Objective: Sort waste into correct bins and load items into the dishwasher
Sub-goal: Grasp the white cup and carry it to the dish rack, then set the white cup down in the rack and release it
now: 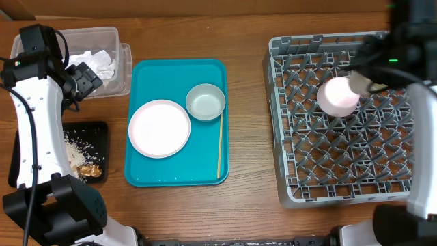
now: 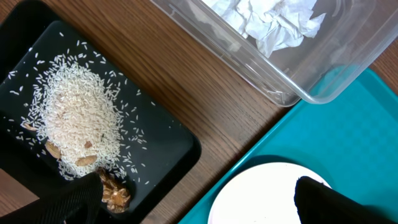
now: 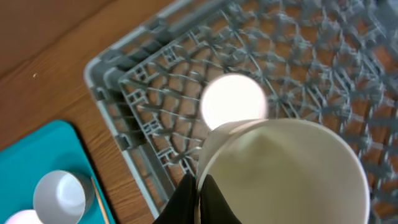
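Observation:
My right gripper (image 3: pixel 200 193) is shut on the rim of a white cup (image 3: pixel 280 171) and holds it mouth-up over the grey dishwasher rack (image 1: pixel 293 164); the overhead view shows the cup (image 1: pixel 338 96) above the rack's back middle. My left gripper (image 2: pixel 199 202) is open and empty, hovering over the gap between the black food-waste tray (image 1: pixel 92 133) and the teal tray (image 1: pixel 174 174). On the teal tray lie a white plate (image 1: pixel 159 128), a small grey bowl (image 1: pixel 205 102) and a wooden chopstick (image 1: pixel 219 147).
A clear plastic bin (image 1: pixel 113 51) with crumpled white paper stands at the back left. The black tray holds rice (image 2: pixel 78 115) and brown food scraps (image 2: pixel 115 194). The rack fills the right side of the table.

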### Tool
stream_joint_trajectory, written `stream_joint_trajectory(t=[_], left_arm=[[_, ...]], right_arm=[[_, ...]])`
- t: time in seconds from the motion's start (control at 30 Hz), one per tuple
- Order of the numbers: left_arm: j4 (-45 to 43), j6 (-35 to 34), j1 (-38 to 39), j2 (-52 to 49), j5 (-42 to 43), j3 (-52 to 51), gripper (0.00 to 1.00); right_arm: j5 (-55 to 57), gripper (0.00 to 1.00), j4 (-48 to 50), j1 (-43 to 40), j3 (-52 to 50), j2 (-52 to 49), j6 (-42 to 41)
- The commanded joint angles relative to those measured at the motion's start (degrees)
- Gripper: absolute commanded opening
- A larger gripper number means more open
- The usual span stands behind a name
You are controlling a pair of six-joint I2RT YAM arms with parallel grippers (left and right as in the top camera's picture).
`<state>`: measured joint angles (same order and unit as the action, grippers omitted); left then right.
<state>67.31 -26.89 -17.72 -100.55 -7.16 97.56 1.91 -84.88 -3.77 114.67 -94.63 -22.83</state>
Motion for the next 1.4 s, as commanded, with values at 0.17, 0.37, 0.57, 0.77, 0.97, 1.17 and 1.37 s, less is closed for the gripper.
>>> stream_joint_trajectory(t=[0.17,0.37,0.57,0.77,0.97,1.17,1.37], left_arm=[[-0.1,-0.6,0.1,0.6,-0.7,0.9,1.00],[-0.1,-0.6,0.1,0.6,-0.7,0.9,1.00],[-0.1,-0.6,0.1,0.6,-0.7,0.9,1.00],[-0.1,-0.6,0.1,0.6,-0.7,0.9,1.00],[-0.1,-0.6,0.1,0.6,-0.7,0.9,1.00],[-0.1,-0.6,0.1,0.6,-0.7,0.9,1.00],[-0.1,-0.6,0.1,0.6,-0.7,0.9,1.00]], right_arm=[[-49.5,0.04,6.4,-16.9,-14.7,0.4,20.1],[-73.0,0.04,5.9,-25.4,-29.2,0.4,35.3],[-84.2,0.04,10.3,-31.5,-45.7,0.4,44.3],[-86.8,0.04,17.4,-32.0,-55.6,0.3,43.9],[-84.4,0.04,18.3,-32.0,-56.5,0.3,43.8],[-75.4,0.04,18.6,-32.0,-56.6,0.3,39.5],[-75.1,0.04,18.6,-32.0,-56.7,0.3,37.7]])
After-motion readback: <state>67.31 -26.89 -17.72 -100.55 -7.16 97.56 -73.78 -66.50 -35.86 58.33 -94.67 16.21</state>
